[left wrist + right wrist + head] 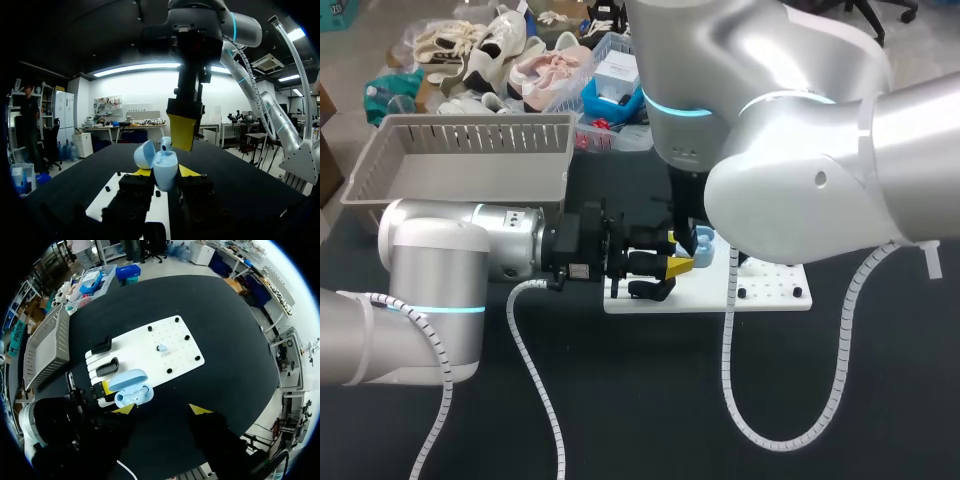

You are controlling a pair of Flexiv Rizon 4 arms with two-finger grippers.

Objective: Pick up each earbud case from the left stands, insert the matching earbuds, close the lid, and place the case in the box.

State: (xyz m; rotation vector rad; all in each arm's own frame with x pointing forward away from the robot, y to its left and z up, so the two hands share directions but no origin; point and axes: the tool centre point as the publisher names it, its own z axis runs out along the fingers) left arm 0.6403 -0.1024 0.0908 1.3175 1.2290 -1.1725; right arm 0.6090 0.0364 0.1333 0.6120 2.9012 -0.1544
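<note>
The left gripper (165,175) is clamped on the pale blue earbud case (164,165), lid open, just under the right gripper (162,410), whose fingers stand spread and empty. The right arm (800,170) hides that gripper in the head view. A loose earbud (161,348) lies on the white board (140,347) on the black table (640,400).

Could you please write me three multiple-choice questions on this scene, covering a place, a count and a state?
1. Where is the light blue plastic earbud case? A in the left pincer; B in a grey box; C on a stand.
2. How many empty black stands show on the white pegboard plate? A two; B four; C none.
3. The case's lid is: A shut; B open; C missing.
Answers: 1 A, fingers press it from both sides. 2 A, both at the plate's end near the case. 3 B, it tips back from the body.
</note>
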